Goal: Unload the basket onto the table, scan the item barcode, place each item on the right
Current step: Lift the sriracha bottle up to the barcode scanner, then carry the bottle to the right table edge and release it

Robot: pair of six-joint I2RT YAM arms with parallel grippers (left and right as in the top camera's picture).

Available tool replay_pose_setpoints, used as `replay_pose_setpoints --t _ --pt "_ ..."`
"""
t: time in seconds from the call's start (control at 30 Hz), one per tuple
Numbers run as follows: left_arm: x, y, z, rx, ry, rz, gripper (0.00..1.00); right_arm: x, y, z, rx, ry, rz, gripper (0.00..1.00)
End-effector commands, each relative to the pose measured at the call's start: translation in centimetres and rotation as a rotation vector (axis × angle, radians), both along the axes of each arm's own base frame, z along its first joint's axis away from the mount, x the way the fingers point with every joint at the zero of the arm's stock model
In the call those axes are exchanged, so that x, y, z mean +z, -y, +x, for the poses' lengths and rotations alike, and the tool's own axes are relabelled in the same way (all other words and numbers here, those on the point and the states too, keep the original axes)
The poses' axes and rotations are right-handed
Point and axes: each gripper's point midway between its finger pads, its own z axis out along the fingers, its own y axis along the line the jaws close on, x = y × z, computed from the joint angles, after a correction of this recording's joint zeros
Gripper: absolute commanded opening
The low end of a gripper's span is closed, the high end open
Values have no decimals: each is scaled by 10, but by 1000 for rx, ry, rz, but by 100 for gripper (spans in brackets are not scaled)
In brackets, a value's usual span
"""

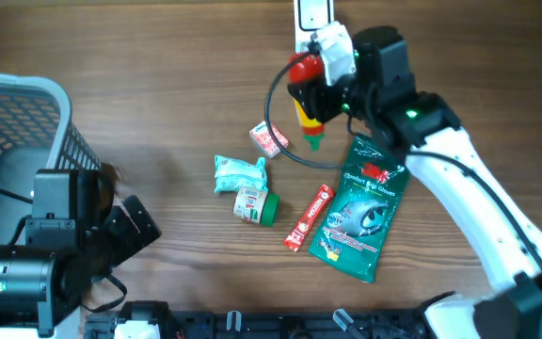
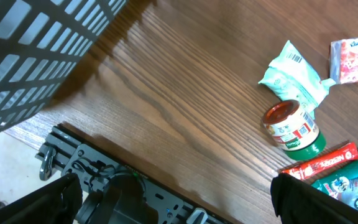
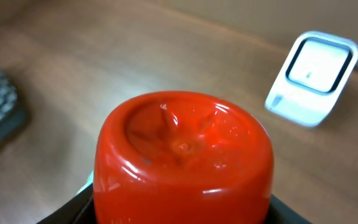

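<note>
**Bottle held at the far edge of the worktop**

Bottle (image 1: 306, 111): red body, yellow label, green cap. It is clamped in the right pincer (image 1: 313, 94) over the worktop (image 1: 177, 75), near the far edge and a little right of centre. The red base points toward the far edge and the green cap toward the near edge. Whether the cap touches the worktop cannot be told. In the right wrist view the moulded red base fills the lower middle of the picture, with a dark finger on either side.

Scanner (image 1: 310, 13): a white unit with a pale, dark-rimmed window. It lies at the far edge, just beyond the base of the bottle and apart from it.

Cable (image 1: 273, 113): black, looping from the right pincer down across the worktop on the left of the bottle.

Items lying loose toward the centre of the worktop:
- Small red-and-white pack (image 1: 269, 138), just left of the green cap.
- Green glove packet (image 1: 365, 212), toward the near edge from the bottle, partly under the right arm.
- Red stick sachet (image 1: 309, 217), just beside the left edge of the glove packet.
- Jar (image 1: 255, 204) with a green lid, on its side, touching the pale green tissue pack (image 1: 238, 172).

Left pincer (image 2: 179, 202): jaws fully apart, holding nothing, over the near left corner.

Basket (image 1: 17, 122): grey mesh, at the left edge.
</note>
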Motion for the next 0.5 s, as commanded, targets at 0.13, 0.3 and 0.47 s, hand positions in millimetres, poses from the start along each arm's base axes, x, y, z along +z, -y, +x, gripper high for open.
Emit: replay_pose_setpoints --t 0.13,0.3,0.47 --pt "0 1 0 4 -1 -7 100 -22 11 105 -77 223 -355 34" --pt "0 1 0 4 0 -8 100 -29 26 203 -186 423 -604 36" --pt "0 1 0 4 0 -8 100 -55 45 260 -292 627 -727 38"
